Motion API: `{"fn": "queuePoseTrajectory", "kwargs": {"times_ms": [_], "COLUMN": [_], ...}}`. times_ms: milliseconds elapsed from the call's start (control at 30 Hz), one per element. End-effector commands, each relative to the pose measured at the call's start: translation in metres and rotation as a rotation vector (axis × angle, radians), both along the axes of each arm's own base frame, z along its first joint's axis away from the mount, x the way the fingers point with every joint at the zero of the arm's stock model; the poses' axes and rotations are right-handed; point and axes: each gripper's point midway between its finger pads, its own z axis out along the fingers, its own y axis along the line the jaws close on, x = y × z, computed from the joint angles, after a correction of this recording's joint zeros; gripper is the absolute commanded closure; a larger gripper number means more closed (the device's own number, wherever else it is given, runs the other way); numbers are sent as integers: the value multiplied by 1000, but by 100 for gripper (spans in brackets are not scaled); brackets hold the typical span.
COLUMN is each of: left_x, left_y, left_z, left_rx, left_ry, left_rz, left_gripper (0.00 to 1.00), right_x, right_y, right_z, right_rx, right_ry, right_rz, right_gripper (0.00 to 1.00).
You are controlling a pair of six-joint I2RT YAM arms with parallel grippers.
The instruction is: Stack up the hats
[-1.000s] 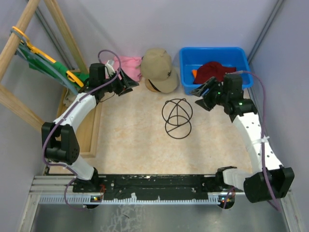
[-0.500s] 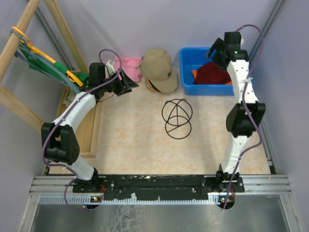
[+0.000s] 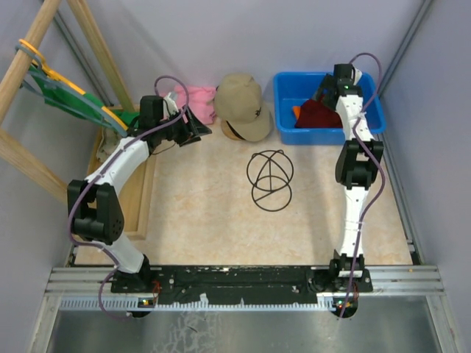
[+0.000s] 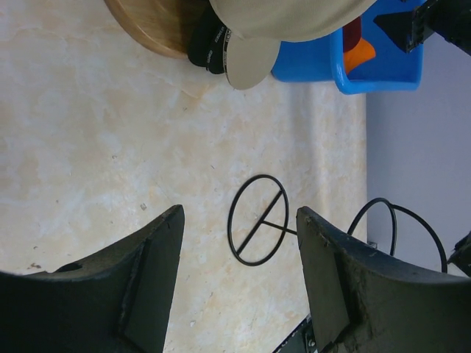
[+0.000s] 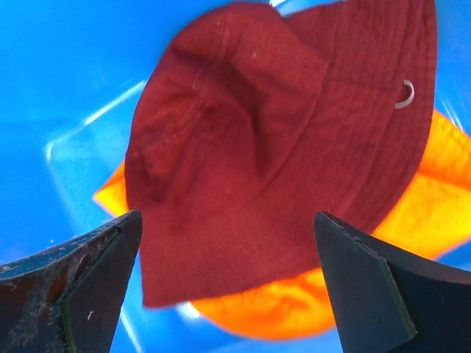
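Hanging directly above the blue bin, the right jaws are spread wide with the dark red hat, laid on the orange hat, centred between them below; the left jaws, also parted, are held farther off near the tan cap.

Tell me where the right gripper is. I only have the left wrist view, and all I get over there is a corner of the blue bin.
Observer: The right gripper hangs over the blue bin, pointing down into it.
Operator: What's in the bin under it?
Observer: A dark red hat lying on top of a bright orange hat.
Operator: Has it grabbed the red one?
Observer: No. Its jaws are spread wide, one on each side of the red hat, and holding nothing.
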Motion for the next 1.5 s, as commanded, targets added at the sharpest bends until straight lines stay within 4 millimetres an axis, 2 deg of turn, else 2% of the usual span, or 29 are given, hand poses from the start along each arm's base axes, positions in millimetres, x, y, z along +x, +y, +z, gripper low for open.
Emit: {"fn": "queuePoseTrajectory", "kwargs": {"times_ms": [0, 200, 400, 433, 500, 567, 600, 667, 767, 867, 900, 1033, 1100, 1167, 1300, 1433, 1467], "left_x": [9, 13, 15, 15, 15, 15, 15, 16, 19, 21, 22, 25, 25, 24, 17, 9, 6], "left_y": [2, 3, 6, 6, 6, 7, 7, 7, 6, 4, 4, 3, 1, -3, -12, -21, -23], "left_z": [-6, -15, -15, -16, -16, -16, -15, -12, -4, 6, 10, 38, 54, 71, 96, 112, 115], "left_rx": [7, 15, 25, 26, 28, 28, 29, 32, 28, 27, 32, 43, 33, 13, -26, -46, -50], "left_ry": [-12, 19, 33, 36, 42, 46, 46, 41, 29, 15, 8, -61, -106, -154, -225, -269, -274], "left_rz": [7, 21, 42, 44, 48, 49, 49, 52, 50, 33, 26, 1, -10, -24, -63, -96, -101], "left_gripper": [31, 32, 32, 32, 32, 32, 32, 32, 32, 33, 33, 33, 33, 32, 32, 32, 32], "right_x": [45, 71, 71, 68, 66, 66, 67, 70, 74, 73, 71, 60, 53, 45, 28, 13, 10], "right_y": [-22, -33, -37, -39, -43, -44, -44, -41, -37, -28, -23, -4, 4, 11, 17, 18, 18], "right_z": [-1, -37, -88, -95, -103, -104, -100, -85, -46, 9, 41, 129, 167, 194, 227, 238, 233], "right_rx": [-67, -79, -72, -76, -87, -86, -83, -80, -83, -52, -30, 49, 92, 128, 152, 149, 146], "right_ry": [-138, -183, -119, -102, -84, -84, -94, -121, -180, -261, -314, -468, -536, -579, -619, -603, -587], "right_rz": [-35, -69, -71, -77, -85, -96, -95, -94, -75, -41, -33, 24, 56, 74, 101, 118, 113], "right_gripper": [1, 4, 8, 15, 36, 70, 82, 100, 100, 100, 100, 100, 100, 100, 100, 100, 100]}}
